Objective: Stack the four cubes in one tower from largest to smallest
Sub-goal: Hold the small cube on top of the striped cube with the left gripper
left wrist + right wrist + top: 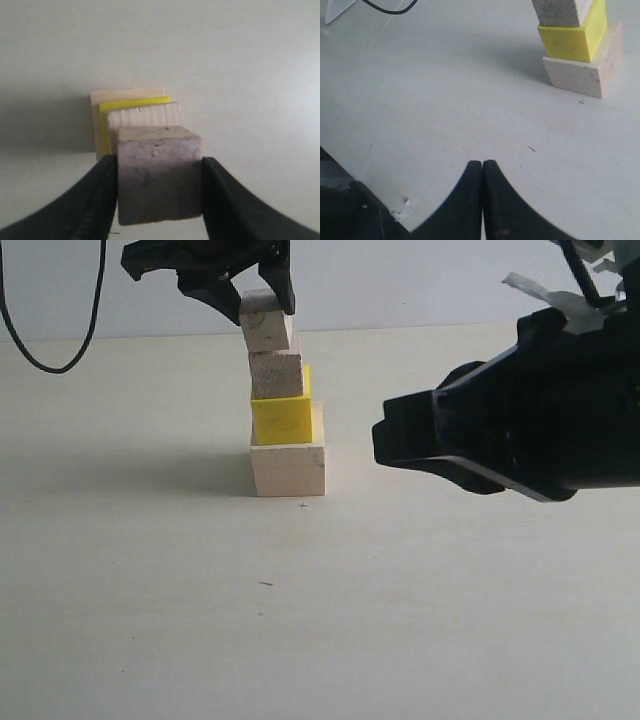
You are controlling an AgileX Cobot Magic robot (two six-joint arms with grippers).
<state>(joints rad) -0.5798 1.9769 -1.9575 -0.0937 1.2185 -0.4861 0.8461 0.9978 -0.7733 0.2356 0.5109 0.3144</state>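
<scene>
The left gripper (160,192) clamps the smallest cube (266,328), tilted, seemingly touching the third cube (276,375) atop the tower (282,422) toward the far edge of the table (150,620). Released off-centre and tilted, it could topple off. The right gripper (483,172) is closed, empty.

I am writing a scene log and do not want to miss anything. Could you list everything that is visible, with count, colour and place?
largest cube: one, pale wood, on the table, bottom of the column
yellow cube: one, bright yellow, on the largest cube
third cube: one, layered-grain wood, on the yellow cube
smallest cube: one, pale wood, column's top, slightly tilted
cable: one, black, looping at exterior view's left
table: one, off-white, under everything
left jaws: one pair, black, closed on the smallest cube
right jaws: one pair, black, shut, empty, right of the column
</scene>
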